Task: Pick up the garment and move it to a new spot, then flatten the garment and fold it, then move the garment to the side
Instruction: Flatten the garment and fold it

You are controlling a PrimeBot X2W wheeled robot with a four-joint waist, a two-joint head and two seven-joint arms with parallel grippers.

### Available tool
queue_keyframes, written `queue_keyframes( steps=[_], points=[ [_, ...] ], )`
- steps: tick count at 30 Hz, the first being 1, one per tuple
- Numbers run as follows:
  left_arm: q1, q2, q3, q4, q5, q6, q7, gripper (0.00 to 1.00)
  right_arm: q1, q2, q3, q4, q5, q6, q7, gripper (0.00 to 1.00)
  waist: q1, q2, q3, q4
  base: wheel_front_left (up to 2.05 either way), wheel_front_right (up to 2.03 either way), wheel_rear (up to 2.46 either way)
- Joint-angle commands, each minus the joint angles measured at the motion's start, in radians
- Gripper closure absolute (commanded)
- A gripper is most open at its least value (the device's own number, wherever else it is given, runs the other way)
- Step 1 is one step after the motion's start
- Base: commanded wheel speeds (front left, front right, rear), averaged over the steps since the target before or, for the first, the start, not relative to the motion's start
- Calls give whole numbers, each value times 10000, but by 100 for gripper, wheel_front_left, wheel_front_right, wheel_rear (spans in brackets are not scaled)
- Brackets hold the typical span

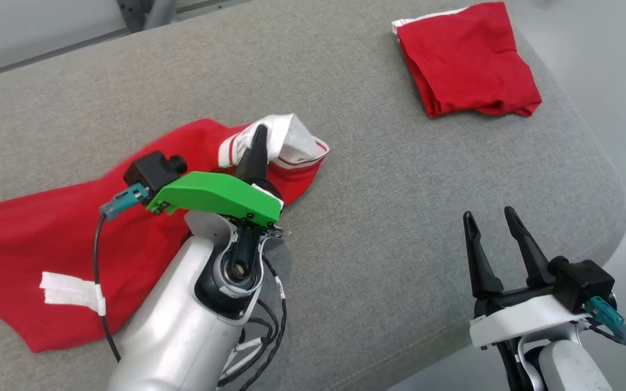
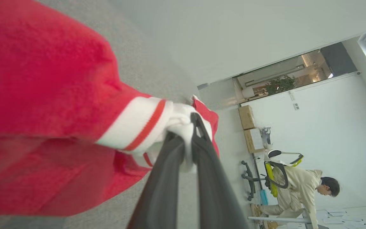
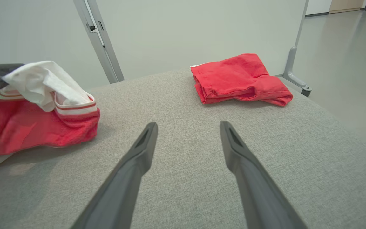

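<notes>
Centre frame: left gripper (image 1: 259,142), its 2 fingers pinched tight on the white trim of the red garment (image 1: 47,239), which lies spread at left. Lower right: right gripper (image 1: 490,216), spread wide, holding nothing. Upper right: folded red cloth (image 1: 468,60).

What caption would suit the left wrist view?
Left end effector pinches the white-striped edge of a red garment over a grey cushion.
</notes>
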Motion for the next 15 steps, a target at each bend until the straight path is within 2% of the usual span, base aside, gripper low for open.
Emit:
queue_keyframes(
  steps=[1,2,3,4,8,15],
  points=[
    [-216,46,-49,121,-133,47,-134,70,-136,-1,22,2,36,-8,-28,0,-1,36,248,-249,0,0,0],
    [-358,48,-123,418,-412,134,-369,53,-145,-1,43,-2,72,-8,-28,0,-1,36,306,-303,0,0,0],
    [-499,48,-235,695,-625,159,-546,9,-156,-3,50,-2,98,-8,-28,0,-1,36,352,-344,0,0,0],
    [-620,42,-351,858,-878,51,-679,0,-167,-4,42,-4,127,-8,-28,0,-1,36,393,-370,0,0,0],
    [-991,45,-964,1304,-1543,-423,-945,0,-147,-3,-62,-5,181,-8,-28,0,-1,36,487,-336,0,0,0],
    [-1196,51,-2360,1208,-2312,-1476,-670,0,-153,-4,-111,73,115,-8,-28,0,-1,36,384,-3,0,0,0]
  ],
)
